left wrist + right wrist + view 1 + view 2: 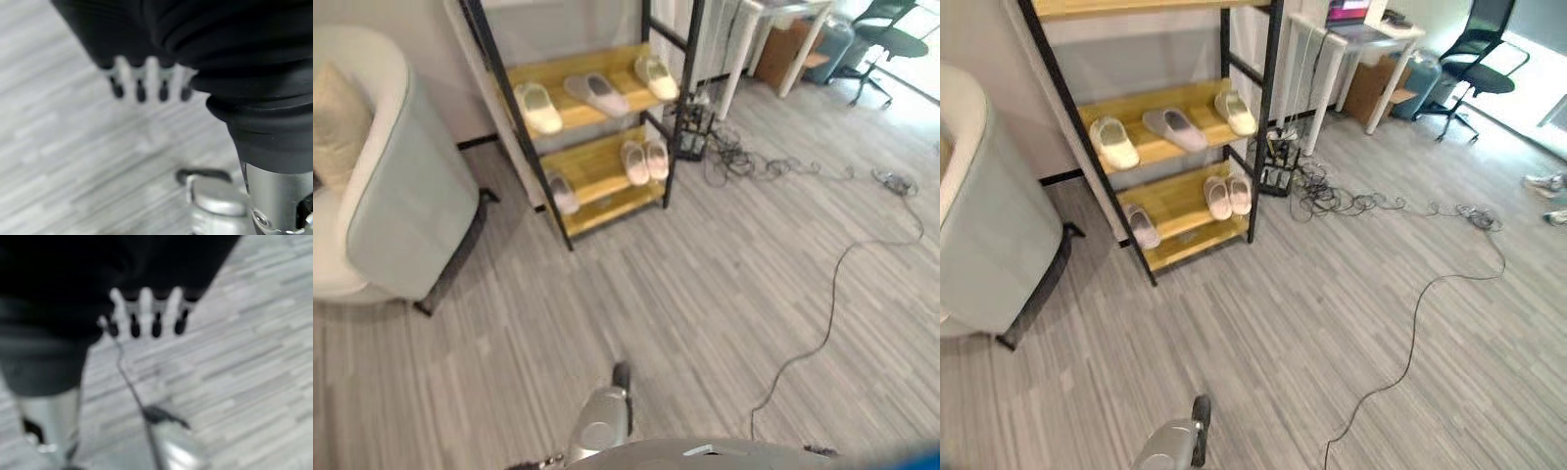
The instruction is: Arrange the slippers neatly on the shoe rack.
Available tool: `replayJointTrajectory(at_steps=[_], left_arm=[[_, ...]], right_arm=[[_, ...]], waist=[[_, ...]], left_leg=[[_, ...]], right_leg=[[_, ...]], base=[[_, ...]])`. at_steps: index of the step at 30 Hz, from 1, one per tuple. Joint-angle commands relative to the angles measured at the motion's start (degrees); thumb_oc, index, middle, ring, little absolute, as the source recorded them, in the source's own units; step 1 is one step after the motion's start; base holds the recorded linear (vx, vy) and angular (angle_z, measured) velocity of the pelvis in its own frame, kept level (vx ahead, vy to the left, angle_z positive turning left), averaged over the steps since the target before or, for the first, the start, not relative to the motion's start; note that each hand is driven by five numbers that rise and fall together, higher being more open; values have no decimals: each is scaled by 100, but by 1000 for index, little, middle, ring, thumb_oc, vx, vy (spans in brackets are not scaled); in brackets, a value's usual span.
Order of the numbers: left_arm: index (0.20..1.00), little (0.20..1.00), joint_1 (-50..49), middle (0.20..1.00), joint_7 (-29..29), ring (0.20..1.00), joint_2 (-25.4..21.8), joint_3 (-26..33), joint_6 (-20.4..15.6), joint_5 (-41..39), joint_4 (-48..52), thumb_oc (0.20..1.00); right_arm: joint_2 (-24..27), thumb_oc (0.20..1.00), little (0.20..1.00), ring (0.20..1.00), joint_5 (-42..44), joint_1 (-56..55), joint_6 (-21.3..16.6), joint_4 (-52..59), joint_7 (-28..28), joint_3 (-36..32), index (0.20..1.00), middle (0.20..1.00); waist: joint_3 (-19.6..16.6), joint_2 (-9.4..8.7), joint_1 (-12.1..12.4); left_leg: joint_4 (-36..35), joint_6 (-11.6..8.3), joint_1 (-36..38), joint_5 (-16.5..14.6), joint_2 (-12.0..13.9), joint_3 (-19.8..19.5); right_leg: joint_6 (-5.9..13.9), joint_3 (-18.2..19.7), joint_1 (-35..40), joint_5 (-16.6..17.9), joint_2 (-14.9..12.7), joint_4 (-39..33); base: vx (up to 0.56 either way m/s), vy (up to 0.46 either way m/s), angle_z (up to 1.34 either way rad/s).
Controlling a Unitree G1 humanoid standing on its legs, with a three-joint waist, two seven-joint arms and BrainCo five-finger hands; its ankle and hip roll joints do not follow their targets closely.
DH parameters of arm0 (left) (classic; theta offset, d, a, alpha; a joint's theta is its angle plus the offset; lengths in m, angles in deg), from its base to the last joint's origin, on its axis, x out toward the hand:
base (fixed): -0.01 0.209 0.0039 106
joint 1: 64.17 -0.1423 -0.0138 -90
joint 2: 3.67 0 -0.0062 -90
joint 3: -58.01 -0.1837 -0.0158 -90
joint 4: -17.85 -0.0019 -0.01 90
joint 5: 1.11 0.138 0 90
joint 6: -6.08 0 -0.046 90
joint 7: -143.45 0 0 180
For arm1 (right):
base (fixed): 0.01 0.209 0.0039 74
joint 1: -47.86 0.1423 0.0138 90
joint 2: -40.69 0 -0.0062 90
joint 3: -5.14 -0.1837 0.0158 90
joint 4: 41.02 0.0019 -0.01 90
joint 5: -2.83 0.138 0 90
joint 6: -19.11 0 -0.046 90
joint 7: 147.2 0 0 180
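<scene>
I see the shoe rack (1263,108) left of centre: a black metal frame carrying flat yellow wooden shelves. On the upper of the two shelves in view lie three slippers, well apart: a cream slipper (1113,142) on the left, a grey slipper (1173,127) in the middle lying at a slant, and a second cream slipper (1235,111) on the right. On the lower shelf a lone grey slipper (1142,226) sits at the left end, and a pale pair (1227,194) lies side by side, touching, towards the right. All of them look soft and rounded at the toe.

Left of the rack stands an armchair (406,196) with a smooth pale blue-grey shell, cream padding and a dark leg. The floor (1351,294) is grey striped planking. Far right I see a white desk (1356,44) and a black office chair (1474,59), and just right of the rack a tangle of dark cables (1332,201) lies on the floor.

My left hand (146,83) hangs over bare floor, its fingers straight in a row, holding nothing. My right hand (146,316) hangs the same way, fingers straight and spread, touching nothing.
</scene>
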Motion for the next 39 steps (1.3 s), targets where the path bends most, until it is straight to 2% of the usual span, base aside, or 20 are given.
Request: replayJointTrajectory(at_steps=[1,2,4,5,6,7,8,9,14,16,19,21,22,24,27,28,30,35,38,39], left_arm=[[1000,1000,435,1000,-71,1000,-168,-387,-59,-8,135,1000],[1000,1000,485,1000,-106,1000,-178,-420,-53,-34,191,1000],[1000,1000,711,1000,-205,1000,-185,-543,-125,-106,388,1000],[1000,1000,712,1000,-205,1000,-184,-542,-125,-106,387,1000],[1000,1000,784,1000,-280,1000,-145,-699,-206,-22,525,1000],[1000,1000,785,1000,-280,1000,-144,-698,-206,-22,525,1000],[1000,1000,868,1000,-326,1000,-110,-731,-275,-14,551,1000],[1000,1000,883,1000,-323,1000,-86,-748,-286,-17,551,1000],[1000,1000,756,1000,-323,1000,-91,-711,-295,55,469,1000],[1000,1000,577,1000,-300,1000,10,-468,-260,-318,400,1000],[1000,1000,621,1000,-355,1000,41,-243,-213,-719,278,1000],[1000,1000,547,1000,-430,1000,5,37,-125,-882,19,1000],[1000,1000,509,1000,-433,1000,7,109,-117,-890,-42,1000],[1000,1000,375,1000,-452,1000,31,291,-86,-961,-178,1000],[1000,1000,316,1000,-499,1000,15,431,-78,-1034,-273,1000],[1000,1000,350,1000,-523,1000,32,477,-75,-1137,-263,1000],[1000,1000,319,1000,-517,1000,112,456,-84,-1196,-277,1000],[1000,1000,514,1000,-617,1000,18,147,-87,-822,-39,1000],[1000,1000,612,1000,-704,1000,-48,-1,-141,-676,130,1000],[1000,1000,694,1000,-755,1000,-80,-98,-198,-602,290,1000]], right_arm=[[272,1000,1000,1000,-163,344,25,169,-4,-277,1000,1000],[266,1000,1000,1000,-188,350,20,216,17,-259,1000,1000],[211,1000,1000,1000,-259,369,-21,303,37,-152,1000,1000],[213,1000,1000,1000,-259,370,-21,303,37,-152,1000,1000],[244,1000,1000,1000,-347,356,-46,356,45,-106,1000,1000],[244,1000,1000,1000,-347,357,-46,356,45,-106,1000,1000],[241,1000,1000,1000,-428,318,-43,289,73,-78,1000,1000],[238,1000,1000,1000,-496,299,-22,249,66,-73,1000,1000],[197,1000,1000,1000,-490,205,-26,162,31,-71,1000,1000],[159,1000,1000,1000,-624,307,-53,72,100,107,1000,1000],[225,1000,1000,1000,-651,436,-18,53,154,89,1000,1000],[351,1000,1000,1000,-604,582,36,49,202,63,1000,1000],[380,1000,1000,1000,-593,631,41,53,194,56,1000,1000],[448,1000,1000,1000,-593,744,33,117,221,71,1000,1000],[473,1000,1000,1000,-630,800,47,141,259,63,1000,1000],[427,1000,1000,1000,-633,876,66,150,350,68,1000,1000],[313,1000,1000,1000,-812,842,73,135,379,167,1000,1000],[192,1000,1000,1000,-904,820,119,176,450,132,1000,1000],[142,1000,1000,1000,-959,813,70,293,503,220,1000,1000],[125,1000,1000,1000,-953,847,48,344,534,216,1000,1000]], waist=[[259,11,-24],[302,64,-79],[434,232,-281],[428,242,-287],[535,224,-487],[531,229,-490],[574,159,-627],[588,161,-675],[412,122,-735],[341,163,-644],[388,70,-615],[379,-76,-616],[348,-86,-597],[275,-89,-489],[154,-29,-440],[117,-50,-330],[68,-16,-252],[97,55,-455],[91,119,-471],[107,190,-501]], left_leg=[[82,330,24,-193,-347,-130],[50,371,223,-279,-364,-193],[-54,311,771,-522,-361,-464],[-56,308,763,-516,-352,-473],[-46,165,1160,-789,-371,-812],[-49,164,1156,-783,-367,-815],[-75,56,1356,-939,-353,-951],[-83,-11,1451,-993,-285,-988],[-80,-221,1721,-1049,48,-1363],[525,-447,1485,-715,300,-1599],[1198,-454,983,-266,448,-1470],[1629,-345,688,-260,880,-391],[1526,-317,705,-417,846,-240],[1156,-188,637,-866,349,-250],[397,-168,641,-666,38,-212],[293,-235,269,-360,4,-50],[-114,-169,494,-318,-203,-369],[-103,130,886,-471,-286,-463],[-120,122,1012,-584,-189,-456],[-116,45,1086,-659,-46,-478]], right_leg=[[284,-161,416,1872,-253,160],[221,-253,212,1812,-382,411],[-58,-510,-277,944,-560,-49],[-63,-523,-274,956,-549,-67],[-27,-110,-504,817,-437,-1589],[-27,-116,-497,834,-433,-1613],[158,425,-739,1129,-363,-2501],[241,561,-862,1275,-355,-2726],[192,717,-766,1238,-153,-2530],[-36,433,-566,816,11,-2253],[-200,83,-302,629,-8,-2214],[-383,-395,-54,382,-22,-2157],[-387,-440,8,338,-5,-2174],[-348,-478,138,286,8,-2220],[-305,-649,265,246,81,-2305],[-292,-665,438,238,129,-2437],[-234,-569,455,189,189,-2321],[93,-270,-27,568,9,-757],[38,-264,-113,557,-231,-1013],[-25,-276,-188,682,-521,-1530]], base=[[338,118,34],[457,76,37],[429,-20,38],[501,-280,52],[372,-247,68],[597,-436,70],[316,-282,87],[398,-382,101],[269,-351,113],[224,-327,66],[115,-329,66],[112,-319,118],[139,-146,90],[193,-41,49],[177,24,-3],[184,45,17],[222,73,6],[186,73,-16],[102,-148,13],[131,-372,-14]])
